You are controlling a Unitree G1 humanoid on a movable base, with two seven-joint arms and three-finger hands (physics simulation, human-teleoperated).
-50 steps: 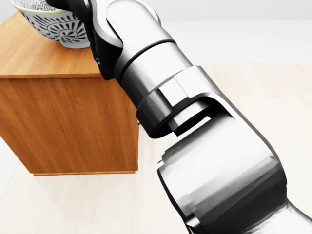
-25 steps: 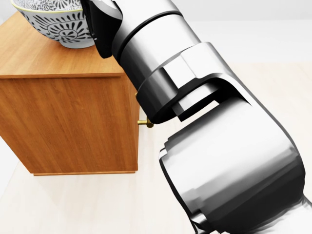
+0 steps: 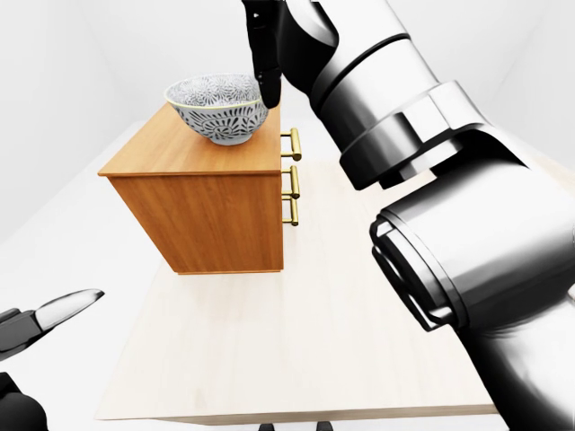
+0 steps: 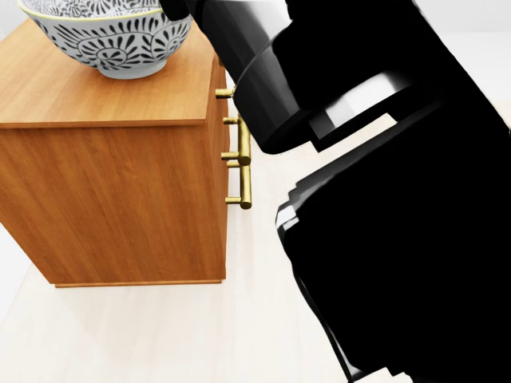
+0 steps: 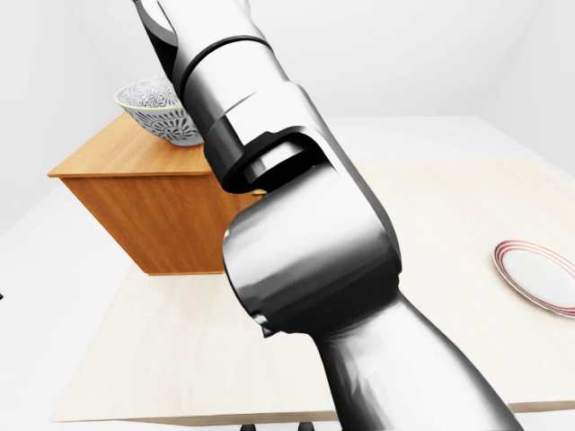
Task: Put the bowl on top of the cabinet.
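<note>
Step in hand: the retreat after the release, by my reading. The bowl (image 3: 218,108) sits upright on top of the cabinet (image 3: 207,215), close to the edge of the top above the brass handles (image 3: 292,175) and toward its upper corner in the left-eye view. Its foot looks flat on the wood.

The cabinet stands at the table (image 3: 296,359) corner that lies upper left in that view. A plate (image 5: 539,278) lies near the opposite table edge, well apart.

Right hand (image 3: 267,67): comes down from above, dark fingers well above the bowl's rim on the handle side. No finger is at the rim; the arm only passes in front of it in the view.

Left hand (image 3: 40,319): low, at the bottom left of the left-eye view, off the table, fingers spread, nothing in it.

Placement looks essentially done. Next move: keep drawing the free hand away from the bowl.
</note>
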